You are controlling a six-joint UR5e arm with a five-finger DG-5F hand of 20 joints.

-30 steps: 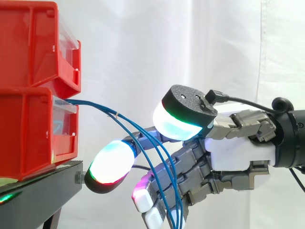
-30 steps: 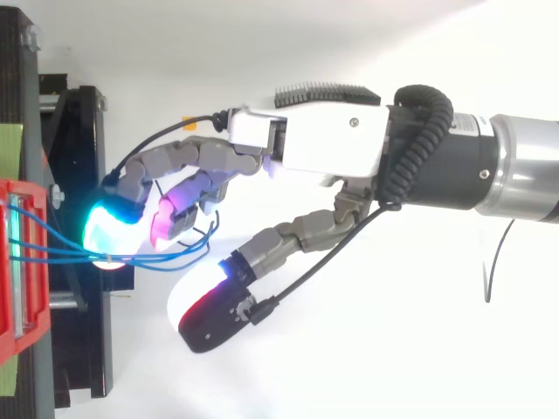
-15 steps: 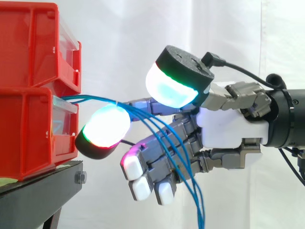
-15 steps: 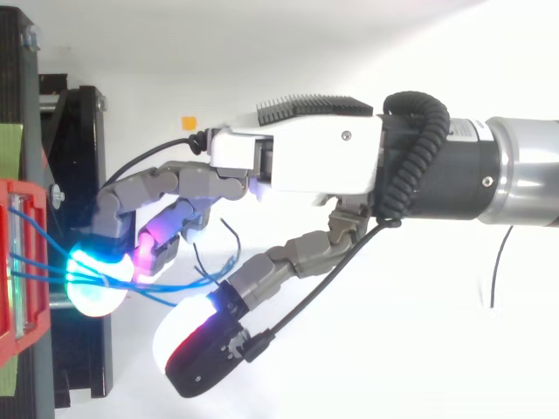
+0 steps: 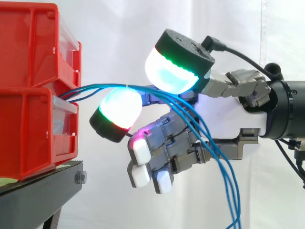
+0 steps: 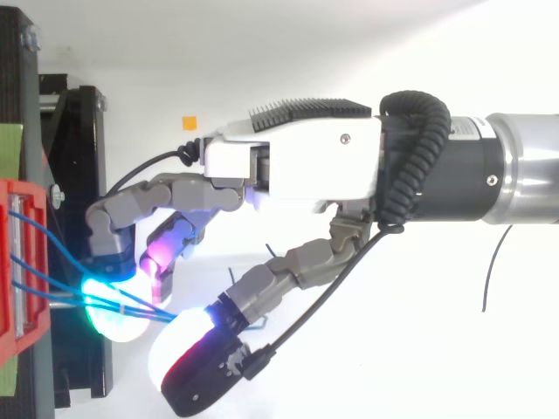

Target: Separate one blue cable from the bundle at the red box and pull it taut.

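Finding 1: your hand (image 5: 228, 119) is not yet clamped on the blue cables (image 5: 109, 87). The thumb's large cyan-lit pad (image 5: 174, 71) sits over the bundle, and the curled fingers (image 5: 164, 138) lie under it. The whole bundle rests on the index finger. No single cable stands apart from the rest.

Finding 2: the cables leave the gap between the upper red bin (image 5: 33, 43) and the lower red bin (image 5: 28, 133), at the lower bin's front top edge. They run almost level to the hand, pass under the thumb, then hang down across the palm to the side view's bottom edge.

Finding 3, against 1.0 s ago: then the cables sagged steeply from the bins down to a lower hand, whose green-and-red pad (image 5: 116, 114) hung just off the front edge of the black stand (image 5: 38, 195). Now the hand is higher, that pad is level with the lower bin's upper half, and the run from the bins has flattened. The hanging ends have shifted toward the wrist.

Finding 4: from above, the hand (image 6: 314, 166) has moved toward the view's bottom edge, and the cables slant from the bin to it.
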